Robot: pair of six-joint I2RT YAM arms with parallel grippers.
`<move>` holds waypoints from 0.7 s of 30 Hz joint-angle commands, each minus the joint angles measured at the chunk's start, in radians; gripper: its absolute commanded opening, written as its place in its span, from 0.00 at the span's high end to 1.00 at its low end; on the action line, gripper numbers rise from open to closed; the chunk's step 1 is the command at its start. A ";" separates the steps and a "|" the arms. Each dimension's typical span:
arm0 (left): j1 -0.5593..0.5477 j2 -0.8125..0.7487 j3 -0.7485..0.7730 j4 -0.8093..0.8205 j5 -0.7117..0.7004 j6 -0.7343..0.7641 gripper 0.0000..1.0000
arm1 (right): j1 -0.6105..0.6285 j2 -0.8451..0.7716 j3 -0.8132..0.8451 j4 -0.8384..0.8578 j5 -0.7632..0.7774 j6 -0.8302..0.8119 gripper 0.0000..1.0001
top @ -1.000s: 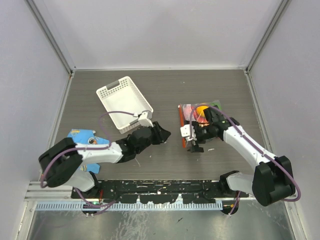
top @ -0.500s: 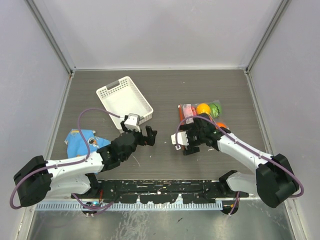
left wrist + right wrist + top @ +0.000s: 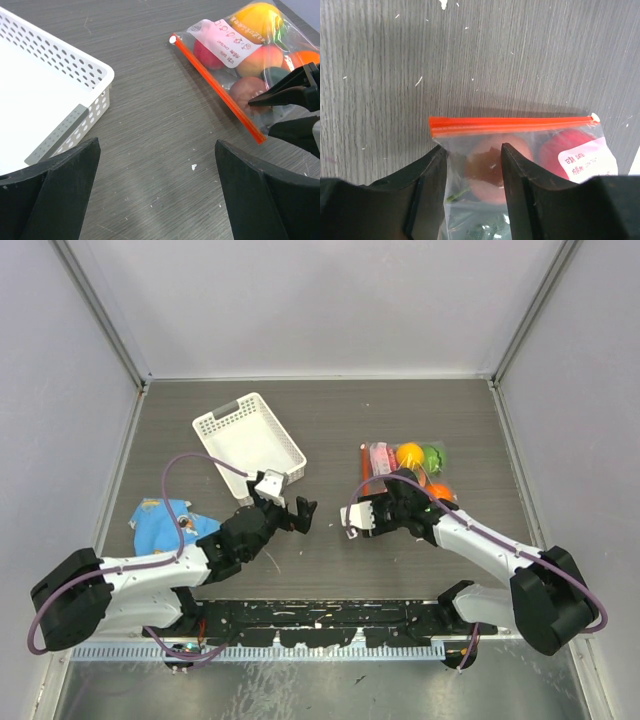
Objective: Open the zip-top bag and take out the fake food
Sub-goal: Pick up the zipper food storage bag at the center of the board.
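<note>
zip-top bag (image 3: 388,456) lies flat, zip strip (image 3: 363,464) running near-to-far, facing left.

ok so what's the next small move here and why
Probably close the right pincer on the bag: its fingers straddle the plastic just behind the closed strip with a gap, and the left pincer hangs open, free to pull the strip.

arms (image 3: 150,570): white links, black joints | cables (image 3: 185,464): purple, looped | fingers (image 3: 50,192): matte black
</note>
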 commanded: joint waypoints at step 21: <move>0.139 0.435 0.061 0.601 0.621 0.309 0.02 | -0.082 -0.053 0.178 -0.164 -0.198 0.155 0.99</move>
